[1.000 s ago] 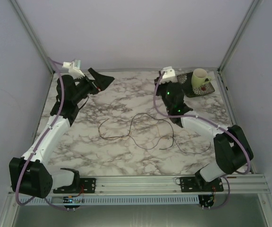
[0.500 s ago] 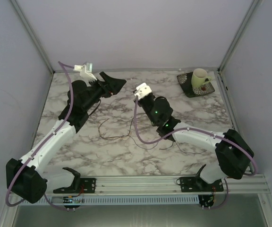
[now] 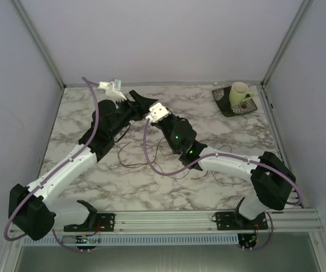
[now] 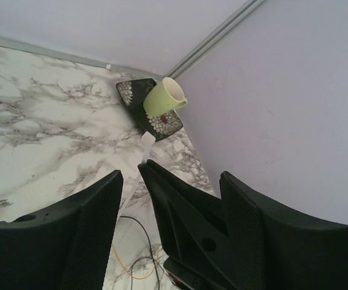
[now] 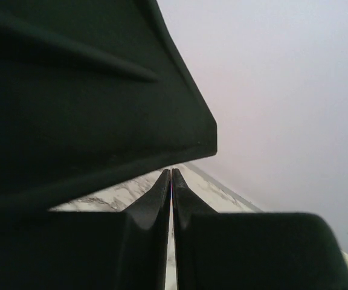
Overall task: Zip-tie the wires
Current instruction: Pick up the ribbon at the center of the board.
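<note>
The wires point(image 3: 133, 165) lie in thin dark loops on the marble table point(image 3: 67, 122), under and between both arms; a few strands point(image 4: 139, 241) show below the left wrist. My left gripper point(image 3: 145, 102) is raised at the back centre, open point(image 4: 171, 174). Between its jaws sit the shut fingers of my right gripper point(image 3: 148, 109). In the left wrist view a thin white zip tie point(image 4: 147, 140) sticks out past those fingertips and hangs down to the left. The right wrist view shows the right gripper point(image 5: 171, 171) pinched on a thin strip, with a left finger point(image 5: 71, 90) close above.
A pale green cup point(image 3: 240, 92) stands upright on a dark flowered saucer point(image 3: 243, 107) at the back right corner, also seen from the left wrist as the cup point(image 4: 165, 98). Grey walls enclose the table on three sides. A metal rail point(image 3: 168, 218) runs along the near edge.
The right arm swung left from beside the saucer to the back centre. The left arm moved right to meet it, and its jaws narrowed around the right gripper's fingers.
</note>
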Available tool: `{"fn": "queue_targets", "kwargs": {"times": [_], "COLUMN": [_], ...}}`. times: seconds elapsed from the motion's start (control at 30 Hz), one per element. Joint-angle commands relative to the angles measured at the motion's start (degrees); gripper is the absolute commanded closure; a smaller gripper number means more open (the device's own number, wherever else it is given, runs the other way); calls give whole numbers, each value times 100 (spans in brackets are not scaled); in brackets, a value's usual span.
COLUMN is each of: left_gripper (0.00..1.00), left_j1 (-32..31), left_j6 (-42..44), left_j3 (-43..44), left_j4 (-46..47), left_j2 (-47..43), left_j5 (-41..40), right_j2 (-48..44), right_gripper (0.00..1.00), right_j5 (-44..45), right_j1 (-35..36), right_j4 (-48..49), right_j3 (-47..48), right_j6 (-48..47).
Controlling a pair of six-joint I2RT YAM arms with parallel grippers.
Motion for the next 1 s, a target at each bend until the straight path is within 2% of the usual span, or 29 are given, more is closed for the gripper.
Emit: {"fn": "queue_targets", "kwargs": {"times": [0.0, 0.2, 0.43, 0.63, 0.73, 0.8, 0.83, 0.97], "left_gripper": [35, 39, 54, 81, 99, 100, 100, 100], "left_j1": [-97, -162, -220, -246, -244, -243, -244, -116], "left_j6": [116, 149, 114, 140, 218, 277, 310, 513], "left_j3": [99, 132, 213, 140, 127, 100, 78, 24], "left_j4": [131, 280, 602, 1019, 1142, 1171, 1202, 1233], "left_j2": [136, 347, 557, 578, 575, 556, 551, 571], "left_j5": [-333, -535, -443, -292, -213, -212, -208, 40], "right_j2": [-23, -63, -49, -4, 23, 28, 7, -168], "right_gripper": [100, 100, 100, 100, 100, 100, 99, 82], "right_j5": [121, 23, -16, -89, -72, -49, -64, -181], "right_j1": [90, 152, 175, 180, 177, 164, 155, 98], "right_j4": [72, 47, 88, 80, 120, 171, 200, 230], "right_j3": [258, 205, 203, 202, 185, 158, 134, -57], "right_j6": [-139, -99, -78, -22, 31, 131, 190, 409]}}
